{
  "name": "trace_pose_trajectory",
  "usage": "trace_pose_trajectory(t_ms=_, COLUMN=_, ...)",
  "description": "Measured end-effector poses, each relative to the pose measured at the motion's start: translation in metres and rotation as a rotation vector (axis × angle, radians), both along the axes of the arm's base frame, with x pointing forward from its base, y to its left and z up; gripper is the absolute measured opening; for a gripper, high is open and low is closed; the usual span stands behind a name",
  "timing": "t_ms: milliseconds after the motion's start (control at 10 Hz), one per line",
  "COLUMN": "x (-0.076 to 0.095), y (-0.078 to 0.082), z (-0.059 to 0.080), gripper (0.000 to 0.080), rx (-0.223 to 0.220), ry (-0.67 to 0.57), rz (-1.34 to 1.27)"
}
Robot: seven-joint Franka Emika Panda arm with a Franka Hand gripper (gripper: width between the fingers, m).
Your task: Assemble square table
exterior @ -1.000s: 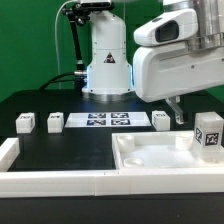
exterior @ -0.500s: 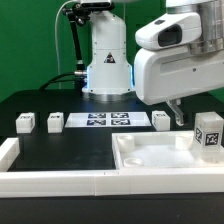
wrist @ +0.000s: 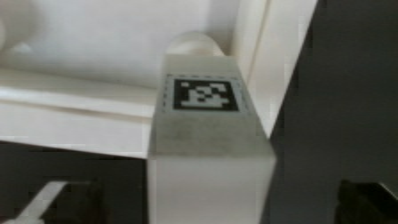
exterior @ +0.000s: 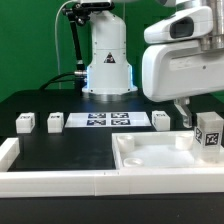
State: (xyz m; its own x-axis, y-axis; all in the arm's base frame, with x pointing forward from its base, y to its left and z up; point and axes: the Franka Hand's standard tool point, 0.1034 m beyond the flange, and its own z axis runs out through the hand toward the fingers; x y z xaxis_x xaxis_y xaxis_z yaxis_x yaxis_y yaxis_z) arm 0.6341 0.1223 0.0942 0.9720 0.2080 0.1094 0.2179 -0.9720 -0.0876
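Observation:
The square table's white panel [exterior: 160, 157] lies rim-up on the exterior view's right, also seen in the wrist view [wrist: 80, 85]. One tagged white leg [exterior: 208, 134] stands at its near right corner. Three more legs [exterior: 24, 122] [exterior: 55, 122] [exterior: 161, 120] stand in a row on the black table behind. My gripper [exterior: 187, 118] hangs just behind and beside the corner leg. In the wrist view that leg [wrist: 210, 110] fills the middle between my open gripper [wrist: 210, 205], with dark gaps on both sides of it; the fingers do not touch it.
The marker board [exterior: 105, 121] lies flat between the row of legs. A long white L-shaped rail [exterior: 60, 181] runs along the front and up the exterior view's left edge. The robot's base [exterior: 106, 60] stands at the back.
The arm has shifted toward the exterior view's right, nearer the corner leg. The jaws stay wide and no part has moved.

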Motion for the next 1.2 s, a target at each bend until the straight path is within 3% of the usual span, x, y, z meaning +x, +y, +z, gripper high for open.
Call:
trace_pose_trajectory(t_ms=200, x=-0.0042, y=-0.0031, z=-0.0053, gripper=0.0649, rx=-0.001, ry=0.002, rz=-0.001)
trace_pose_trajectory(t_ms=400, x=-0.0047, y=-0.0037, z=-0.0067, gripper=0.0398, rx=-0.001, ry=0.005, rz=-0.002)
trace_pose_trajectory(t_ms=500, x=-0.0048, y=-0.0041, z=-0.0070, gripper=0.0398, rx=-0.002, ry=0.006, rz=-0.002)
trace_pose_trajectory(t_ms=600, x=-0.0047, y=-0.0045, z=-0.0069, gripper=0.0291, rx=-0.002, ry=0.007, rz=-0.002)
trace_pose_trajectory(t_ms=1200, x=-0.0041, y=-0.0059, z=-0.0068, gripper=0.0291, rx=0.013, ry=0.024, rz=-0.143)
